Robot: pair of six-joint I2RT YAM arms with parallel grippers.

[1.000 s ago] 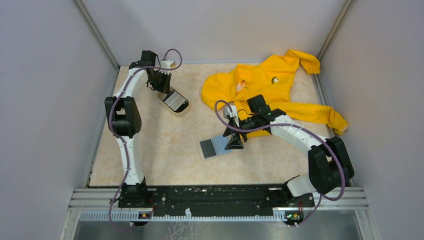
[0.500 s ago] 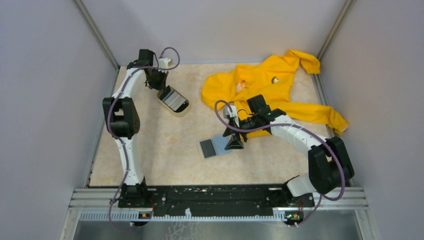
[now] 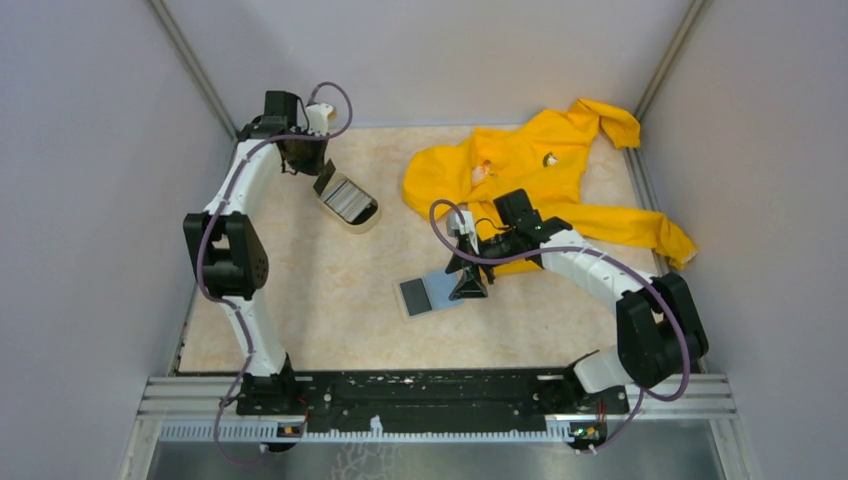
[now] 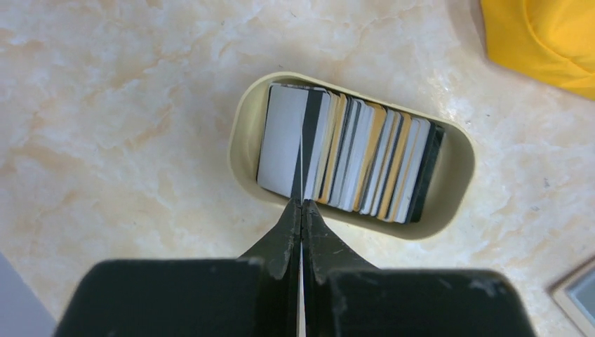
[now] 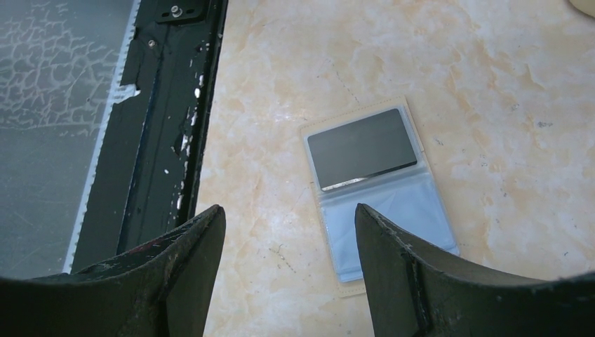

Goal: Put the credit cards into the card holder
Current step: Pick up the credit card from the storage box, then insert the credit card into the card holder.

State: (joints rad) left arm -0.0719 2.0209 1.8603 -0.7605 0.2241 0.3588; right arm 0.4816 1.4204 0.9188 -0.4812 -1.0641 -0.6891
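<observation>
Pickup stage, probably: left hand [image 4: 302, 205] clamped on thin card [image 4: 301, 168] edge-on over tray [image 4: 242, 133]; right hand [image 5: 288, 212] apart above card holder [image 5: 393, 217] on surface [image 5: 526, 105], dark grey card [image 5: 361, 147] inside. Next: carry across, align with pocket.

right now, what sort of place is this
Probably a robot lab cell: plain grey walls box in a marble-look table, and a left arm and right arm are mounted on a rail at its near edge.
</observation>
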